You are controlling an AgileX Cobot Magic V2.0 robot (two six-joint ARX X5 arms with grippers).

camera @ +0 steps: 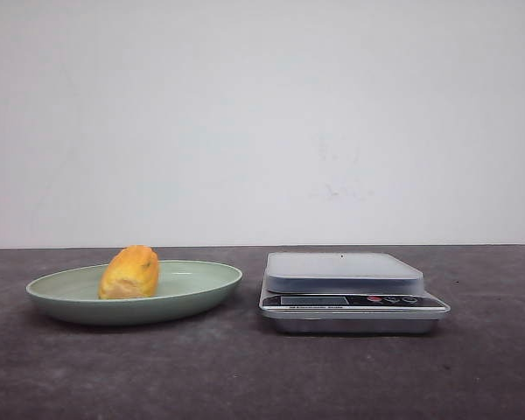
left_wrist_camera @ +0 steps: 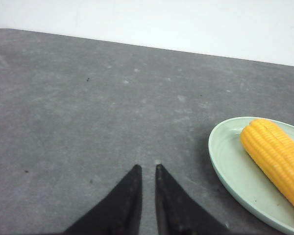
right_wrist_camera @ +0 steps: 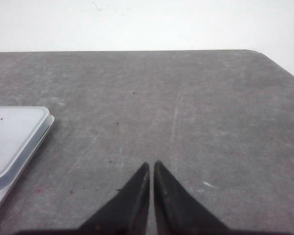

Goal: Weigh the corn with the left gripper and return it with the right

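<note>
Reaching for the corn [camera: 129, 273] is the step in hand, judged from how things lie: it rests on its side in the green dish [camera: 192, 297], untouched, and the scale [camera: 350, 293] beside the dish has a bare platform; the left end effector [left_wrist_camera: 147, 171] hangs above bare tabletop [left_wrist_camera: 88, 107] with its two tapered fingers drawn nearly together, only a thin slit between the tips, gripping nothing; the corn sits off to one side of it and slightly ahead, well apart, in the left wrist view; the right end effector [right_wrist_camera: 151, 167] is likewise closed and empty, over bare tabletop, with the scale's corner [right_wrist_camera: 14, 137] off to its other side; neither arm shows in the front view; to do this well, I would spread the left fingers wide before travelling, swing across until the cob lies between them, and turn the wrist so the fingers straddle its narrow width rather than its length; descending should stop short of the dish's shallow rim; the kernels look smooth and rounded, so a firm mid-cob grip seems safest against rolling or slipping.
</note>
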